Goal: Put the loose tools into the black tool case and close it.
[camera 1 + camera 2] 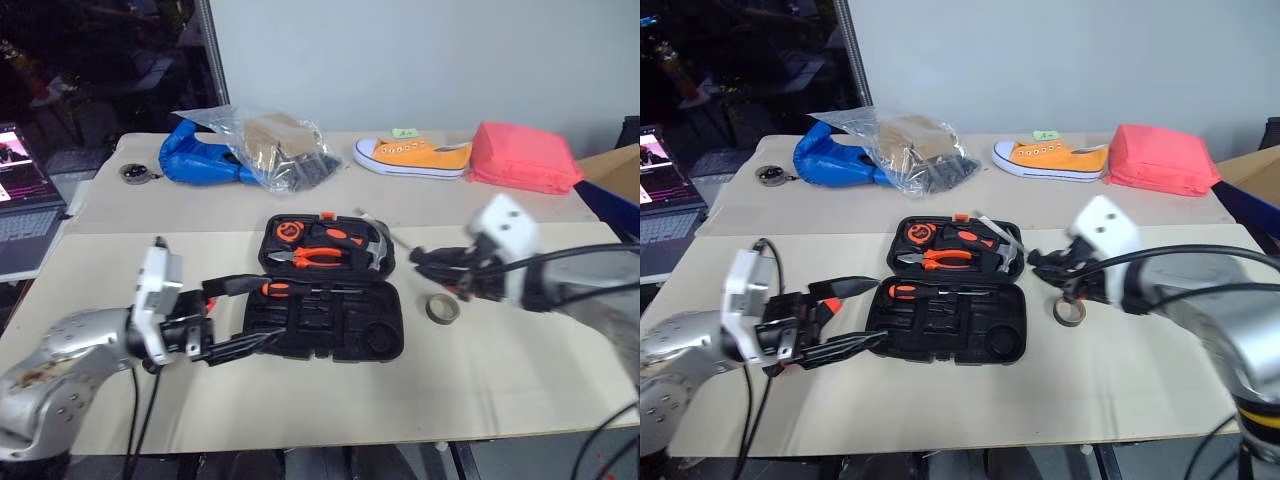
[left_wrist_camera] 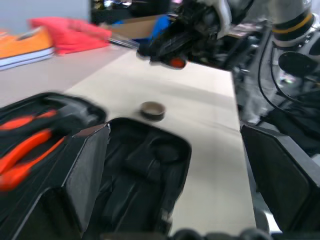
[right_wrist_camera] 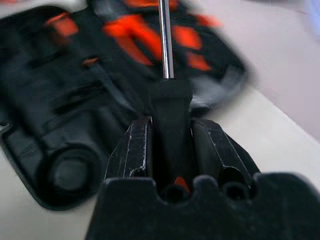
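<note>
A: Where does the tool case (image 1: 330, 290) sit?
B: On the table (image 1: 300, 390); pliers (image 1: 322, 257) inside it.
A: And around it?
B: Tape roll (image 1: 443, 308) to its right, shoe (image 1: 412, 157) and plastic bag (image 1: 270, 148) behind.

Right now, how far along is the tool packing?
Done: the case lies open with one orange-handled screwdriver already in it, beside the pliers and hammer. In hand: the right end effector is shut on a screwdriver, carried above the table next to the case. The left end effector is open at the case's near corner. Left: seat that screwdriver, any tools not visible here, and close the lid.
</note>
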